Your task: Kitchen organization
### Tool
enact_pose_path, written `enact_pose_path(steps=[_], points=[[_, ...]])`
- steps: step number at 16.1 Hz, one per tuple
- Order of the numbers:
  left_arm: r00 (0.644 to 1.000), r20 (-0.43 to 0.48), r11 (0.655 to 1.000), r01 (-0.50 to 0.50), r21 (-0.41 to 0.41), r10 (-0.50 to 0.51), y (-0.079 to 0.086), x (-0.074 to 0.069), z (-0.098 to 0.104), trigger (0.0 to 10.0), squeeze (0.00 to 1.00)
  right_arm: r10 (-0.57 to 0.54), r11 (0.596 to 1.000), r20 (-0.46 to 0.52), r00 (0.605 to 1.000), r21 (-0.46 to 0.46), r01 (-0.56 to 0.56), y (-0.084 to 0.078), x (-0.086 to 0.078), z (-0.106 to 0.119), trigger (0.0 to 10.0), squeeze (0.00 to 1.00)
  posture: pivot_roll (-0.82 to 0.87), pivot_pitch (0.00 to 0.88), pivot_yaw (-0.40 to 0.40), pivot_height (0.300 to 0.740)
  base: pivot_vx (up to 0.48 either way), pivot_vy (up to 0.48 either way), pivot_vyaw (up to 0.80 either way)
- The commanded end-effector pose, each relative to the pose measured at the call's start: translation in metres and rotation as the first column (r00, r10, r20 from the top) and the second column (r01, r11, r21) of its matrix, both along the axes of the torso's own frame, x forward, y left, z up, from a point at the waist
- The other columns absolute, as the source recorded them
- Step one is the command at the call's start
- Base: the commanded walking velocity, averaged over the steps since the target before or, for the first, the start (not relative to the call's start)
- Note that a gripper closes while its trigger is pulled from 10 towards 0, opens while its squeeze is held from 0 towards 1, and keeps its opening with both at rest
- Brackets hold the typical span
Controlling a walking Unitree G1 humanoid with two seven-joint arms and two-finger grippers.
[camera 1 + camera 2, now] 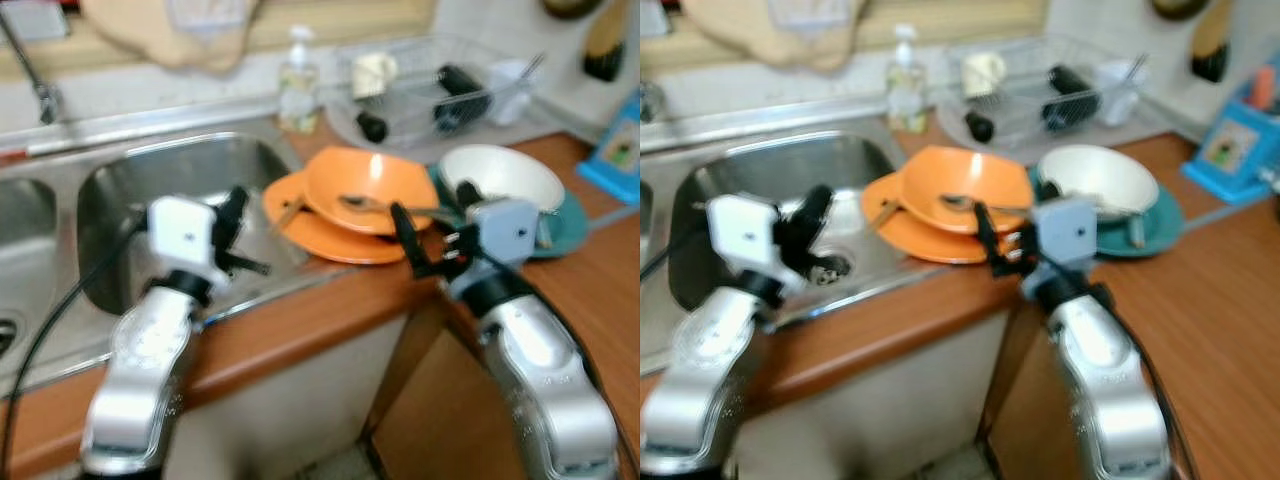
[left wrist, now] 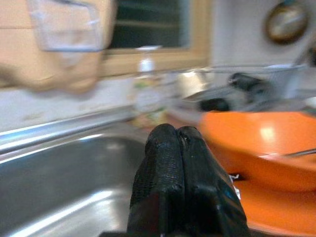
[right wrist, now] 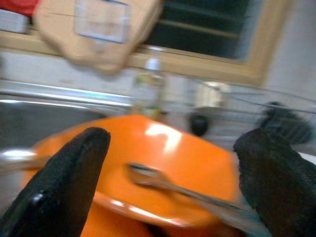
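Low in the frame, we see our left gripper (image 1: pixel 238 232) over the edge of the steel sink (image 1: pixel 120 200), fingers pressed together on nothing. Our right gripper (image 1: pixel 425 245) sits right of centre with fingers spread wide, just before the orange bowl (image 1: pixel 370 185). That bowl holds a spoon (image 1: pixel 365 203) and rests on an orange plate (image 1: pixel 300 225). Beside it, a white bowl (image 1: pixel 505 175) sits on a teal plate (image 1: pixel 570 225). In the upper part we see a soap bottle (image 1: pixel 298 80) and a wire dish rack (image 1: pixel 440 90).
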State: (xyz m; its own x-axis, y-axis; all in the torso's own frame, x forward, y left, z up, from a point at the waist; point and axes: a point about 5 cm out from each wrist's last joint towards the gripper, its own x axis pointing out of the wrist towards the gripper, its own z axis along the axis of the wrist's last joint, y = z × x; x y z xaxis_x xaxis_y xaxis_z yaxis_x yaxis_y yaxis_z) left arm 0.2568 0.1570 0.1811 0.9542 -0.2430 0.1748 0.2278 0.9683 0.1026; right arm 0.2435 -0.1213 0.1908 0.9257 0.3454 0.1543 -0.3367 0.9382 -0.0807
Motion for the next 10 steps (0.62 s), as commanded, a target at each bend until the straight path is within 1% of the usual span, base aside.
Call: enact_pose_path(steps=[1,3,4,5,6,7,8,9,10], points=[[1.0,0.006,1.0,0.01,-0.008,-0.01,-0.001,-0.001,0.002,10.0,0.0,0.005,1.0,0.01,1.0,-0.001,-0.005,-0.002,-0.001,0.004,10.0,1.0,-0.02,0.0,0.003,0.74,0.0,0.0,0.0],[1.0,-0.006,1.0,0.016,-0.017,-0.016,0.001,0.002,0.003,10.0,0.0,0.016,1.0,0.013,1.0,-0.012,-0.016,-0.003,-0.001,0.005,10.0,1.0,-0.03,0.0,0.015,0.74,0.0,0.0,0.0],[0.999,-0.031,0.999,0.041,-0.03,-0.042,-0.002,0.005,0.001,10.0,0.0,0.029,0.999,0.016,0.999,-0.016,-0.029,-0.002,0.001,0.007,10.0,1.0,-0.03,0.0,0.018,0.74,0.0,0.0,0.0],[0.997,-0.046,0.998,0.062,-0.019,-0.063,-0.004,0.006,0.0,10.0,0.0,0.047,0.999,0.017,0.999,-0.019,-0.047,-0.002,0.001,0.007,10.0,1.0,-0.03,0.0,0.019,0.74,0.0,0.0,0.0],[0.995,-0.061,0.997,0.078,-0.007,-0.078,-0.005,0.008,-0.001,10.0,0.0,0.074,0.997,0.013,0.997,-0.021,-0.074,-0.002,0.001,0.008,10.0,1.0,-0.03,0.0,0.019,0.74,0.0,0.0,0.0],[0.994,-0.044,0.995,0.102,-0.008,-0.102,-0.006,0.011,0.002,10.0,0.0,0.128,0.992,-0.008,0.992,-0.012,-0.128,-0.004,0.0,0.007,10.0,1.0,-0.02,0.0,0.017,0.74,0.0,0.0,0.0],[0.991,-0.039,0.992,0.124,-0.019,-0.125,-0.006,0.011,0.003,10.0,0.83,0.162,0.987,-0.019,0.987,-0.015,-0.162,-0.005,-0.001,0.006,10.0,1.0,-0.02,0.0,0.016,0.74,0.0,0.0,0.0],[0.989,-0.041,0.99,0.139,-0.019,-0.14,-0.005,0.011,0.004,10.0,1.0,0.187,0.982,-0.031,0.982,-0.023,-0.188,-0.006,-0.002,0.005,10.0,1.0,-0.02,0.0,0.016,0.74,0.0,0.0,0.0],[0.979,-0.048,0.98,0.197,-0.001,-0.197,-0.007,0.011,0.005,10.0,1.0,0.242,0.967,-0.052,0.969,-0.067,-0.245,-0.01,-0.006,0.004,10.0,1.0,-0.01,0.0,0.014,0.74,0.0,0.0,0.0]])
